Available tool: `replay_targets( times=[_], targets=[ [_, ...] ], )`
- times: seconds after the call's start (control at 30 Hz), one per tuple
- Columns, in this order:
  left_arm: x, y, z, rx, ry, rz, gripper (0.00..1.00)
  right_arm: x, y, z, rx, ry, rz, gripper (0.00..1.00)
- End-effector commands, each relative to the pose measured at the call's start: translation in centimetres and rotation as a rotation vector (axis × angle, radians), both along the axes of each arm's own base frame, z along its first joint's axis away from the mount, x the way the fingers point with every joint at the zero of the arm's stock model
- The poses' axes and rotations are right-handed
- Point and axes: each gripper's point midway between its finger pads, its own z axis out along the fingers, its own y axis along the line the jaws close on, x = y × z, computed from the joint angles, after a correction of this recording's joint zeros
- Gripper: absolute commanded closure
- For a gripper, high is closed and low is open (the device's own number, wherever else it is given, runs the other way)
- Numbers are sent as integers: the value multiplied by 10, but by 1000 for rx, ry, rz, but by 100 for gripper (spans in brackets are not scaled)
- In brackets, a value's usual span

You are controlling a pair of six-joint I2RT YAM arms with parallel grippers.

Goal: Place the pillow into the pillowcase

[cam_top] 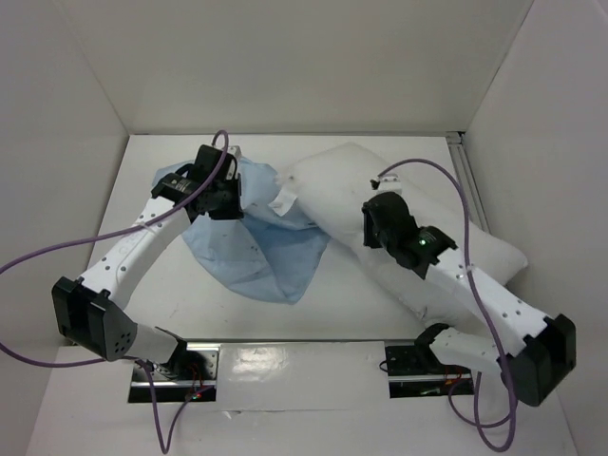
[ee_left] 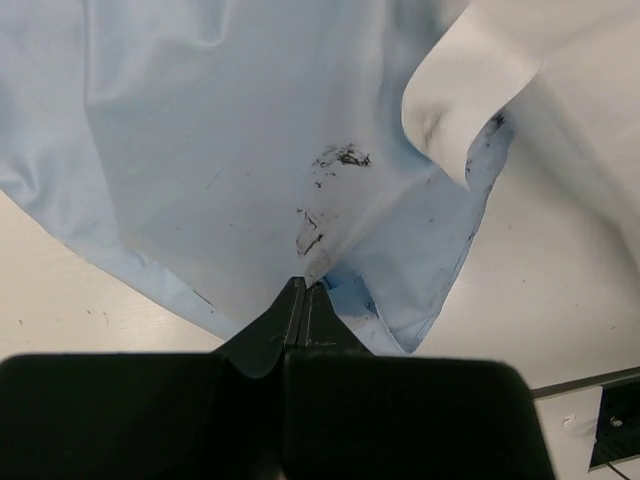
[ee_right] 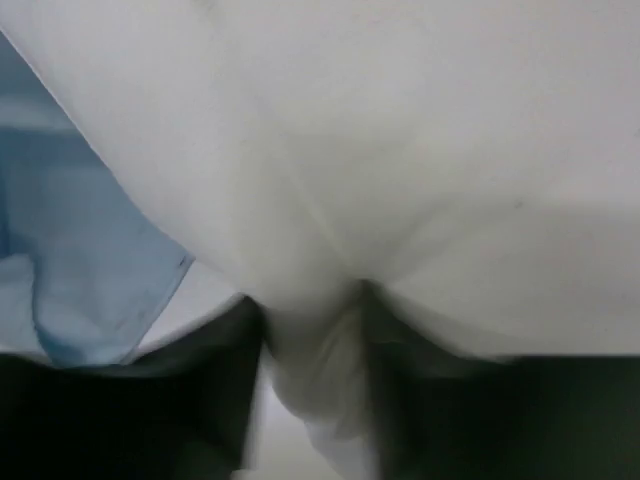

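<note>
Top view: the left gripper (cam_top: pixel 214 188) sits at the middle of the pillowcase (cam_top: pixel 258 245); the right gripper (cam_top: pixel 380 223) presses into the pillow (cam_top: pixel 332 180).
Left wrist: jaws pinched tight on a blue fold, with cloth spreading ahead.
Right wrist: jaws clamp bunched pillow fabric between them, and the pillowcase lies to their left.

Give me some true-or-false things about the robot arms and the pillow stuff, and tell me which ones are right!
1. The left end effector pinches the thin light blue fabric pillowcase. True.
2. The plump white stuffed pillow is fully inside the pillowcase. False: most of it lies in the open, to the pillowcase's right.
3. The right end effector grips a fold of the pillow. True.
4. Both arms hold the pillowcase. False: only the left one does.
</note>
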Motion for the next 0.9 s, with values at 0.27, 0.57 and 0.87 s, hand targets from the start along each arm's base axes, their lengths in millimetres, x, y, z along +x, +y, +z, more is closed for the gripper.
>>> replay_targets(
  times=[0.27,0.57,0.87],
  targets=[
    [6,0,-6,-39,17,8,100,-15,-5,1,24,151,-179,15],
    [9,1,-8,-45,11,3,100,-61,-27,-21,133,226,-370,23],
    [20,0,-1,-42,-13,-16,100,37,-70,-13,-177,-13,-484,20]
  ],
)
